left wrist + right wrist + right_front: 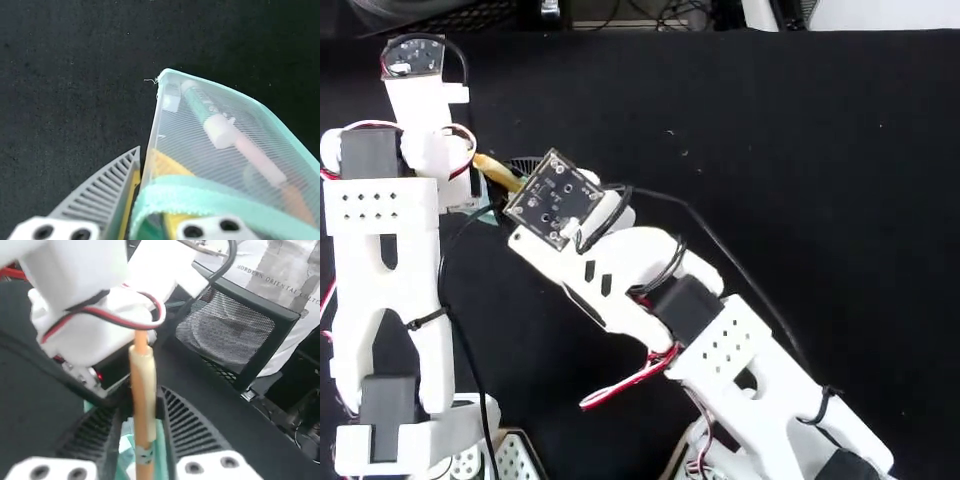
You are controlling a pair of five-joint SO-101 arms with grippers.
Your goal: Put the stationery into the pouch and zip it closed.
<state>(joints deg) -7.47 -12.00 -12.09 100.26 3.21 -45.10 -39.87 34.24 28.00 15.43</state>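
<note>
While two white arms crowd together at the centre left of the high view, the things count out as one pouch (235, 150), one loose pen (142, 370), and at least two further pens seen through the pouch's clear mesh, among them a white-capped pen (220, 131); a yellow shape beside them cannot be named. The left arm stands along the frame's left edge, folded up toward the upper left, and the left gripper (147, 175) clamps the pouch, one grey ribbed finger flat against the mesh, the other hidden behind it. The right arm slants from the lower right corner to the centre left; the right gripper (141, 402) is closed on the pen, held upright between its dark fingers. The black table (800, 150) runs broad across the upper and right parts of the high view, to its far edge along the top.
</note>
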